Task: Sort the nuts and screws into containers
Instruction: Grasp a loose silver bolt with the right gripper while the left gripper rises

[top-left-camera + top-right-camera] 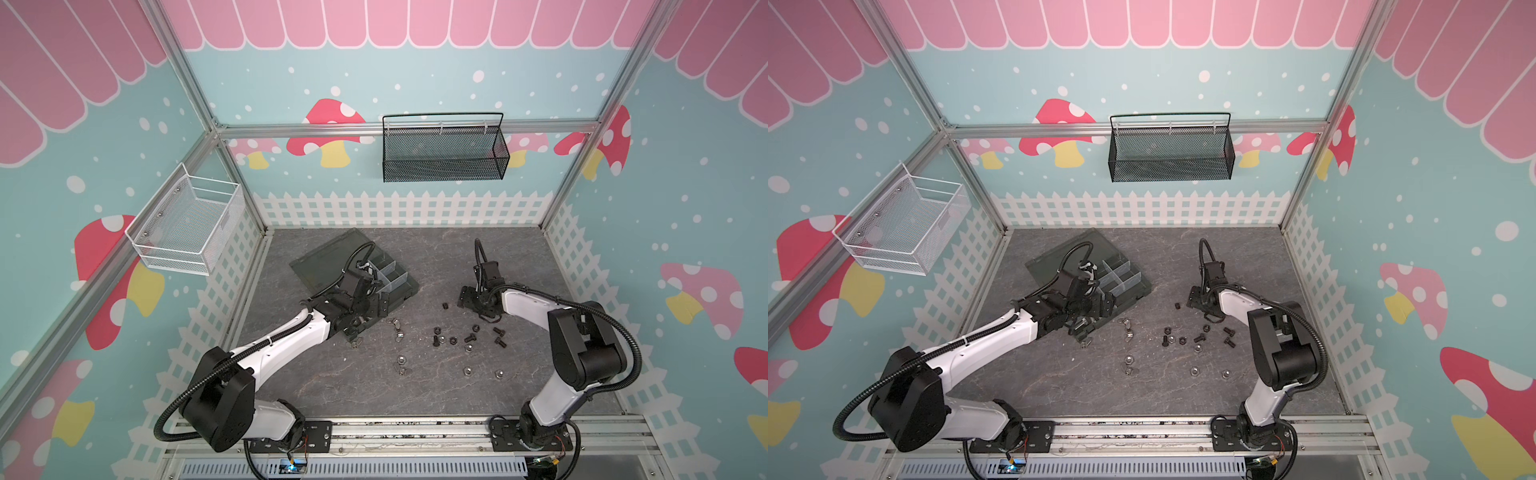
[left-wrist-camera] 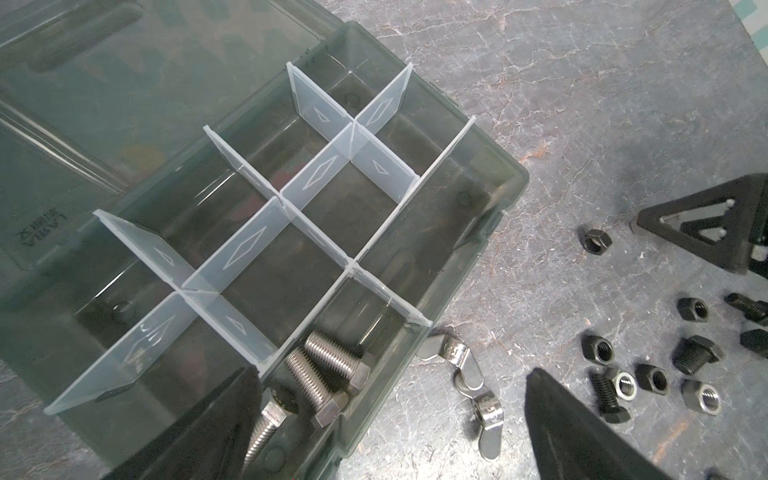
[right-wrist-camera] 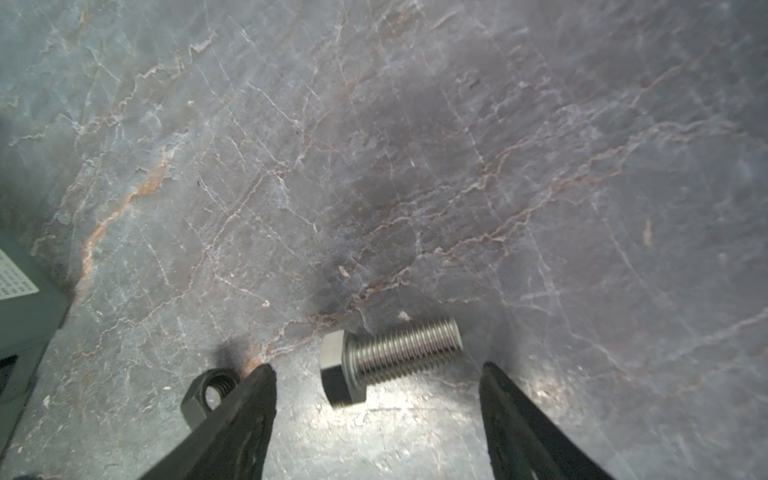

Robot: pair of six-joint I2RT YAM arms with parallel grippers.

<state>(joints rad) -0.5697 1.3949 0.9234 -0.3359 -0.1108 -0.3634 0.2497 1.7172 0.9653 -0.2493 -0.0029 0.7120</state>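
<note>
Grey marble tabletop (image 1: 332,395). Organiser box (image 2: 478,232) has its lid open, embossing unreadable, with three silver screws (image 2: 332,365) in a corner compartment. Left gripper (image 2: 392,372) is above it, spread wide and empty. Right gripper (image 3: 376,366), right of the box, straddles a lone screw (image 3: 399,349), ungripped. Nuts (image 1: 453,340) lie loose beside the box.

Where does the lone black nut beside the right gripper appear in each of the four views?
Top view: the black nut lies on the table, just left of the right gripper.
Top view: the nut lies left of that gripper.
Left wrist: the nut lies beside that gripper's triangular finger.
Right wrist: the nut is partly hidden behind one finger.
Shared landmark: the right gripper.
</note>
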